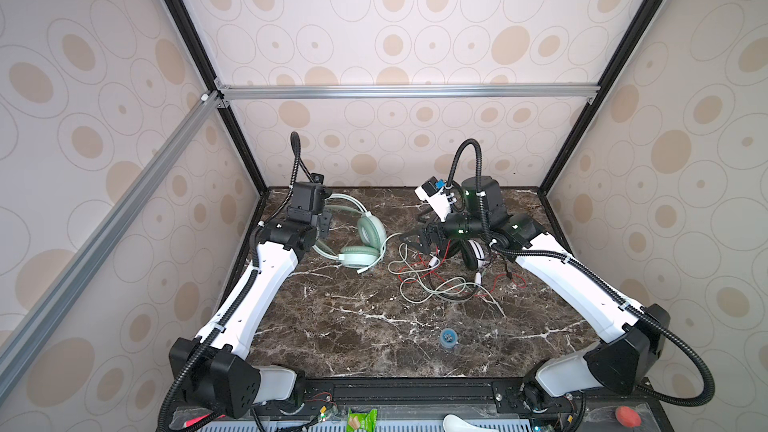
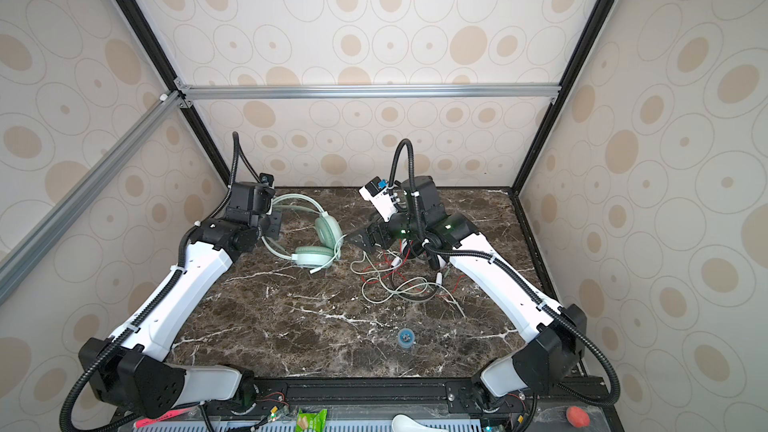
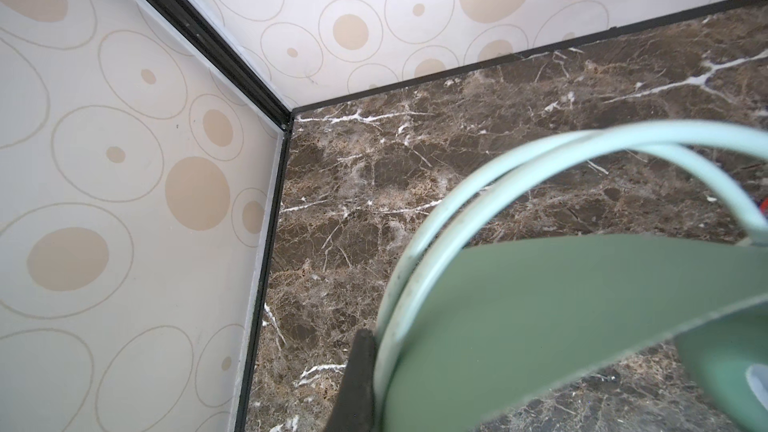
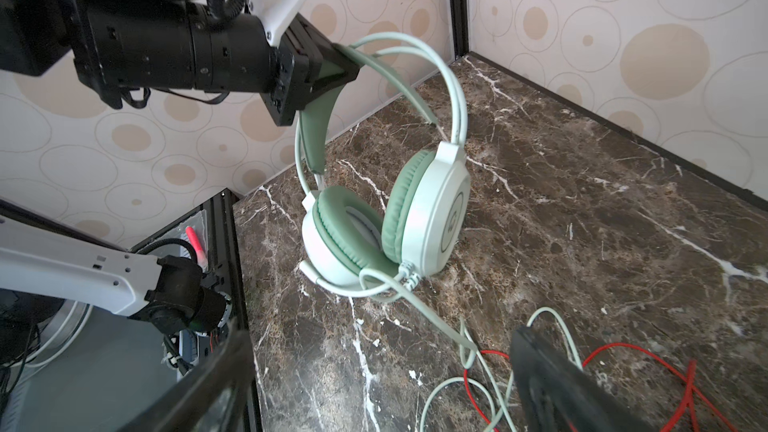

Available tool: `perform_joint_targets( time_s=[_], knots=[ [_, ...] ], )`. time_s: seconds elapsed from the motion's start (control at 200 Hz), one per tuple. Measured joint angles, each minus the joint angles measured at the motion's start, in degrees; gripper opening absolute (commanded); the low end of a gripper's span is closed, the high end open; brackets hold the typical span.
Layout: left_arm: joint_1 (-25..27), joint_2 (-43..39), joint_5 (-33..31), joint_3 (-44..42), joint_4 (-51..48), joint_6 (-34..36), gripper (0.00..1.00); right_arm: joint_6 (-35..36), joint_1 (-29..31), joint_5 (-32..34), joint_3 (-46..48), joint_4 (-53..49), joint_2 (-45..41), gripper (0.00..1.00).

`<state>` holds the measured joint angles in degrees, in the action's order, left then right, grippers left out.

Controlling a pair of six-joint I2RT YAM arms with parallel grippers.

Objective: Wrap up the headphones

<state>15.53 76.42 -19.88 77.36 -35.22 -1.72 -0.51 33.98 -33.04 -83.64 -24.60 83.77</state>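
The left claw [image 4: 332, 72] pinches the mint headset [image 4: 419, 209] by its band — probably propping it. The right claw [image 1: 419, 240] gapes over tangled cords [image 1: 436, 290].

A small blue round thing [image 1: 449, 337] lies on the brown marble tabletop [image 1: 353, 338].

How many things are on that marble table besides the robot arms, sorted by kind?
Headsets: 2 (mint green headset, white-and-black headset, cords tangled together)
Small blue round object: 1
Total: 3
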Motion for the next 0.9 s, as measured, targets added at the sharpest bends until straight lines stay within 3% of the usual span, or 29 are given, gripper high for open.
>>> perform_joint_targets(
  time_s=[0.41,0.575,0.9],
  knots=[
    [0.0,-0.7,0.8,1.7,0.4,-0.9,0.00,-0.2,-0.5,-5.8,1.0,2.7,7.7,0.95],
    [0.0,-1.6,1.8,1.7,0.4,-2.2,0.00,-0.5,-0.9,-7.5,2.0,3.8,8.6,0.84],
    [0.0,-2.3,2.2,1.7,0.4,-3.2,0.00,-1.6,-1.1,-8.6,4.2,6.6,9.8,0.53]
  ],
)
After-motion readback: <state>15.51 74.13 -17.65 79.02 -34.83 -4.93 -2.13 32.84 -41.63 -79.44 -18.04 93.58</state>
